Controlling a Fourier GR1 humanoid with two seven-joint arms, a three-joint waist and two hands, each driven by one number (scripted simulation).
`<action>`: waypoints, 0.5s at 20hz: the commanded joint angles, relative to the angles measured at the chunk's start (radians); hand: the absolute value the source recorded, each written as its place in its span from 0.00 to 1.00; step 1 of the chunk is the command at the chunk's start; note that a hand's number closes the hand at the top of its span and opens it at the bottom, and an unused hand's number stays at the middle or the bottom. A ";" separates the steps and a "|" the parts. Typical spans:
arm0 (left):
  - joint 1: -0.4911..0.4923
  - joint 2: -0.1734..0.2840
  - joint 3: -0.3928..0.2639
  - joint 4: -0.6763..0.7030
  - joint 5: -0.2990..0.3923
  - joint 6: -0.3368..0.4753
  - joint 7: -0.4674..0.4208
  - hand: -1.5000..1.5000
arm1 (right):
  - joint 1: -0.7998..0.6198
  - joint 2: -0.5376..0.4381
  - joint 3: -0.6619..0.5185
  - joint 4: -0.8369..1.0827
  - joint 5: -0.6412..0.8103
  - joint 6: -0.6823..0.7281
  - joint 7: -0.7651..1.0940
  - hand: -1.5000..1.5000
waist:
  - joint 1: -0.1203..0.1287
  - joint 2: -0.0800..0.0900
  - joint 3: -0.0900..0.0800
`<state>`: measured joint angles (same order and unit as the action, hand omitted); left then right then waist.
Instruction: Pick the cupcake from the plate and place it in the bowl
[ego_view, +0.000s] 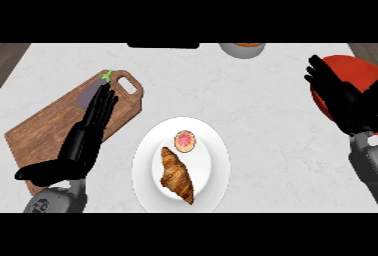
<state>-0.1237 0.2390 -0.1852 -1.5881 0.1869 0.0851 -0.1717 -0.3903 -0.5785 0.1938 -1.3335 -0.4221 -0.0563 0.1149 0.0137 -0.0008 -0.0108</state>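
Now the cupcake (184, 140) sits on the white plate (148, 165), in its far half, and no hand touches it. It is small and round, with a pink top and a pale rim. Just beside it, toward the robot, a brown croissant (177, 175) lies on the same plate, long and slightly tilted, its far tip close to the cupcake. The plate stands on the pale marble counter (244, 90), about in the middle of the view. To the left of the plate lies a wooden cutting board (44, 132), set at an angle, with a handle hole at its far end. The left hand (85, 145) hovers over this board with its fingers straight and relaxed, pointing away from the robot, and the thumb spreads out to the left — it holds nothing. Under the fingertips a dark purple eggplant (88, 95) with a green stem shows partly; I cannot tell if the fingers touch it. At the right edge there is a red bowl (354, 70), only partly in view. The right hand (347, 100) is above the bowl, also released, fingers extended toward the far left — nothing is between them. At the far edge of the counter a pale cup (242, 49) with something orange inside is cut off by the border, and a dark flat object (162, 45) lies to its left.
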 joint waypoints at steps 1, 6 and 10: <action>-0.018 0.040 0.077 0.045 0.003 0.001 0.006 0.50 | -0.029 0.076 0.050 -0.063 0.075 -0.024 -0.073 1.00 | -0.008 0.001 0.011; -0.020 0.132 0.125 0.094 -0.082 0.096 0.128 0.50 | -0.314 0.101 0.109 -0.229 0.112 0.087 -0.205 1.00 | 0.082 0.003 0.013; -0.005 0.145 0.166 0.112 -0.056 0.117 0.201 0.50 | -0.125 -0.018 0.260 -0.181 0.481 -0.198 0.114 0.00 | -0.031 -0.017 0.007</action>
<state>-0.1212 0.3519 -0.0662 -1.4993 0.1345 0.1645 -0.0453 -0.5680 -0.6315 0.3734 -1.4827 -0.1012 -0.0811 0.1002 0.0245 -0.0125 -0.0109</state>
